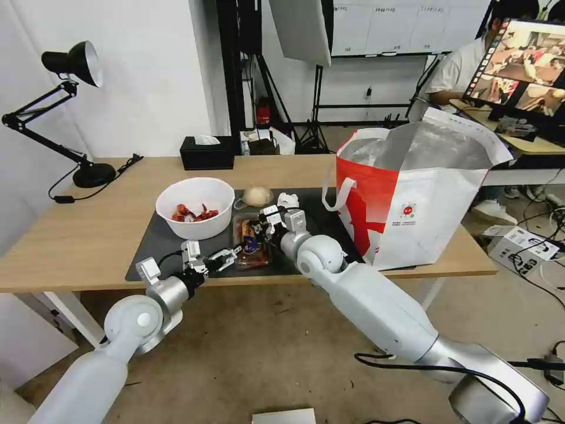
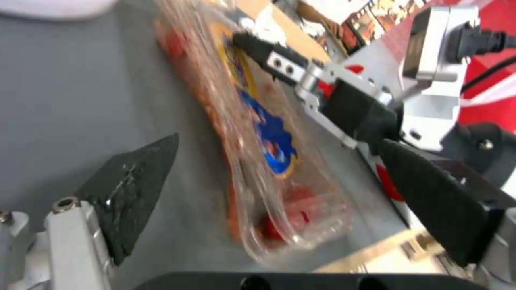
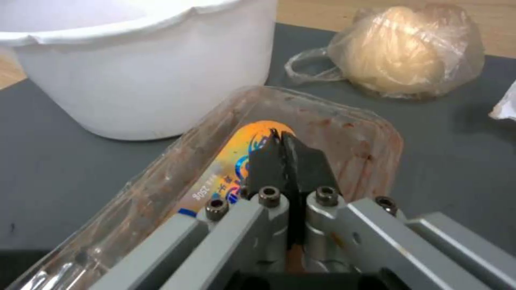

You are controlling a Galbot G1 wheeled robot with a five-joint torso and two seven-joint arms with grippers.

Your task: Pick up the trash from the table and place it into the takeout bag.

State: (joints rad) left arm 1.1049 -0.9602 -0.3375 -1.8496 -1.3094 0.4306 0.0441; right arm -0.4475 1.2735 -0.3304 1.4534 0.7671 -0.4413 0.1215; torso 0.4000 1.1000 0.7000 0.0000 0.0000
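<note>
On the table (image 1: pixel 76 235), a mat (image 1: pixel 159 241). Bowl (image 1: pixel 195 206) far left on it, tray (image 1: pixel 252 244) just right and nearer, wrapped lump (image 1: pixel 257 195) behind the tray, tissue (image 1: pixel 287 200) right of the lump. Takeout bag (image 1: pixel 424 194) standing at the right end. Tissue box (image 1: pixel 206 152) and lamp (image 1: pixel 70 118) along the far edge.

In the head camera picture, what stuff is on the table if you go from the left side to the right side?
Black desk lamp → white bowl with red scraps → clear plastic tray, with the right gripper at it → big red and white takeout bag.
</note>
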